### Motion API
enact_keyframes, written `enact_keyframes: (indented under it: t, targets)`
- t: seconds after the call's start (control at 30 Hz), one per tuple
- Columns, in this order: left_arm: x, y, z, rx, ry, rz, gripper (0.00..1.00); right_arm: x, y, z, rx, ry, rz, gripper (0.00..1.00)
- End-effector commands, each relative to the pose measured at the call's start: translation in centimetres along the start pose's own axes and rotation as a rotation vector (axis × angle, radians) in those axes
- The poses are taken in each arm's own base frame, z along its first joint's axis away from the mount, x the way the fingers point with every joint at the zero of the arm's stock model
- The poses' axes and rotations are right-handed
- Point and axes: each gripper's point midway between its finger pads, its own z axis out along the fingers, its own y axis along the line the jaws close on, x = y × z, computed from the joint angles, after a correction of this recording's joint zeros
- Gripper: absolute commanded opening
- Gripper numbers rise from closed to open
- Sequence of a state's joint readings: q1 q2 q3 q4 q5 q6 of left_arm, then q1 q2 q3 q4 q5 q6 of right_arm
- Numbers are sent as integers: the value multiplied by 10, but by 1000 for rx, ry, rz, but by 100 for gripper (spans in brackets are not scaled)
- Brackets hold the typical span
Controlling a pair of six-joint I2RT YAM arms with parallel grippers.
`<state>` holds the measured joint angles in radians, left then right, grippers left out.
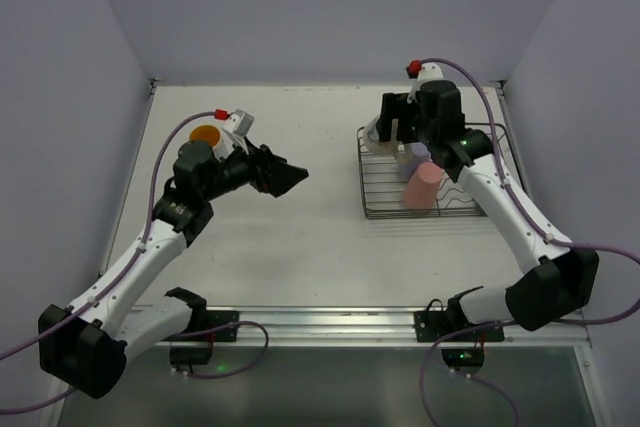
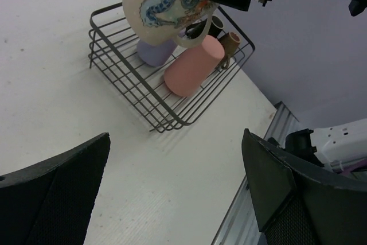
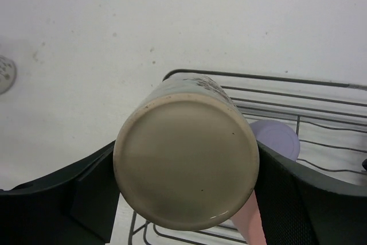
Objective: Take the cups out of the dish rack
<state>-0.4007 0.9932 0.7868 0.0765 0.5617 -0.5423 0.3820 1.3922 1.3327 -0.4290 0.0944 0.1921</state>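
Note:
My right gripper (image 1: 397, 122) is shut on the cream patterned mug (image 3: 186, 159), holding it by its sides, base toward the wrist camera, above the far left corner of the dish rack (image 1: 400, 215). The left wrist view shows the mug (image 2: 160, 4) tilted and clear of the wires. Inside the rack lie a salmon-red cup (image 1: 422, 187), a lavender cup (image 1: 413, 159) and a small brown cup (image 2: 230, 41). An orange-inside cup (image 1: 205, 134) stands on the table at the far left. My left gripper (image 1: 290, 177) hangs open and empty over the table's middle, pointing toward the rack.
The rack (image 2: 114, 67) sits at the right of the white table, close to the right wall. A small pale round object (image 3: 4, 74) shows at the left edge of the right wrist view. A metal rail runs along the near table edge (image 1: 330, 322).

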Motion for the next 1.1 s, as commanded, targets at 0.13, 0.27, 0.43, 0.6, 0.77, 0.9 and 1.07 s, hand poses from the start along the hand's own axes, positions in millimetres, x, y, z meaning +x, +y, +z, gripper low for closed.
enact_keyframes:
  t: [0.13,0.27,0.43,0.6,0.77,0.9,1.07]
  targets:
    - [-15,-35,18,201,-63,-76,97,-84,26,-71,-176,-340,230,13]
    - [-19,-38,30,245,-98,-95,94,-93,54,-100,-357,-395,325,12]
    - [-13,-27,46,255,-103,-135,93,-94,81,-122,-554,-417,397,11]
    - [-22,-33,54,301,-148,-117,93,-85,101,-133,-712,-402,435,11]
    - [-31,-38,56,322,-190,-100,91,-73,118,-135,-844,-354,468,11]
    - [-30,-45,57,358,-194,-107,81,-59,128,-126,-920,-294,511,11]
    - [-39,-52,50,363,-261,-114,59,-49,143,-117,-990,-230,581,13]
